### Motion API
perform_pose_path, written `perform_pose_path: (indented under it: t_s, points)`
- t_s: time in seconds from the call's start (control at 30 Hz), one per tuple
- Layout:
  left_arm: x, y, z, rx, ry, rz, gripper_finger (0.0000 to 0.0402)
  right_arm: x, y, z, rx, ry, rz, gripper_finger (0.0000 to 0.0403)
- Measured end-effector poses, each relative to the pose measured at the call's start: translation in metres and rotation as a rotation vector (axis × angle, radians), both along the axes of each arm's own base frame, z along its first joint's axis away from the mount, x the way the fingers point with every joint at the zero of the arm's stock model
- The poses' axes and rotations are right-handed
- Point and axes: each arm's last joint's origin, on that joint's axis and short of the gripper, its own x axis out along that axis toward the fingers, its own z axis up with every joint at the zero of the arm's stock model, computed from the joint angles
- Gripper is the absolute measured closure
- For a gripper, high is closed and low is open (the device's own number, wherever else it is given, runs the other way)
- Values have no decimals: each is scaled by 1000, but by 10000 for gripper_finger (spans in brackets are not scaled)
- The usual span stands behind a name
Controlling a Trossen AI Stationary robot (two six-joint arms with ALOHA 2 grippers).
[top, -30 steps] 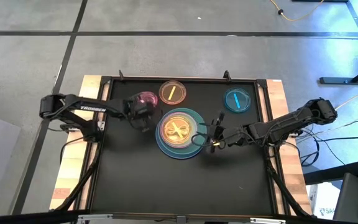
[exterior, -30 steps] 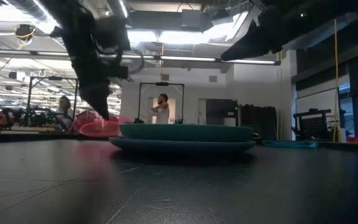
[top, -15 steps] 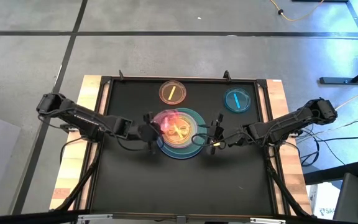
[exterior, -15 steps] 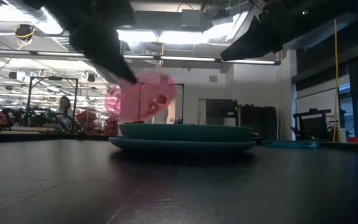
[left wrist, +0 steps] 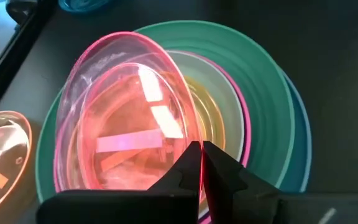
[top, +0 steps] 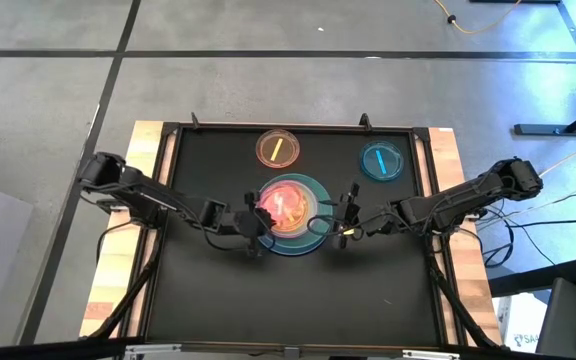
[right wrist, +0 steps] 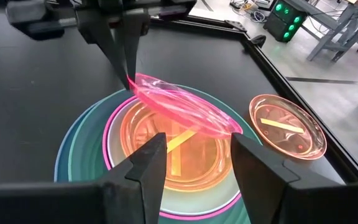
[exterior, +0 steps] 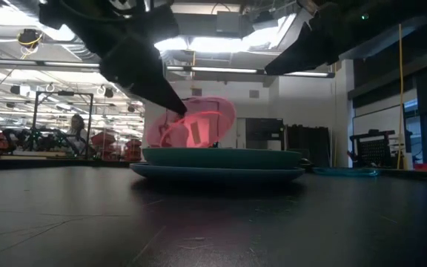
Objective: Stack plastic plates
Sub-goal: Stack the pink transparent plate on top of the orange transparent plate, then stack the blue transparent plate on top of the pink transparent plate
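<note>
A stack (top: 290, 218) stands mid-table: light-blue plate (left wrist: 301, 147) at the bottom, then teal (left wrist: 272, 99), white and hot-pink-rimmed plates (left wrist: 245, 127), and a small orange-yellow one (right wrist: 166, 152) on top. My left gripper (top: 252, 222) is shut on the small translucent pink plate (top: 284, 204), held tilted over the stack. My right gripper (right wrist: 194, 163) is open, just right of the stack and touching nothing. An orange plate (top: 277, 148) and a cyan plate (top: 381, 161) lie flat near the far edge. I can make out no green plate. My left gripper pinches the pink plate's rim (left wrist: 190, 144) between its two fingers (right wrist: 127, 62). The fingers come from the table's left, slanting down. The plate is tilted above the stack (exterior: 193, 124). I cannot tell whether its low edge touches the plate beneath.
A raised black frame (top: 168, 180) rims the dark table top, with wooden boards outside it. The near half of the table (top: 288, 300) holds no objects. People show in the room beyond (exterior: 192, 127).
My left gripper has carried the pink plate from the table at the stack's far-left, toward the right and near edges, until it is over the stack. The plate has come up off the table and tipped. The right arm has kept still.
</note>
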Motion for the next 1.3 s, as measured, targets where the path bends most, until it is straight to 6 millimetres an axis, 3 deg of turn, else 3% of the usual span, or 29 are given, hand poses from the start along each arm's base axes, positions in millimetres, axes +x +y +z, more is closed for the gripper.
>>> perform_pose_path:
  t_s: [0.27, 0.63, 0.87, 1.17, 1.3]
  points:
    - [5, 4, -7, -20, 8, -14, 388, 0, 0, 0, 0, 1, 0, 233]
    - [-1, 0, -1, -121, 9, -16, 288, -2, -1, -3, 22, 25, -37, 233]
    - [-15, -42, 7, -90, -91, -95, 289, -15, -13, -13, 18, 154, -198, 233]
    - [-52, -93, -11, -215, -318, -247, 290, -30, -61, -31, 62, 385, -435, 233]
    - [-74, -105, -18, -230, -432, -249, 290, -33, -78, -34, 96, 421, -488, 233]
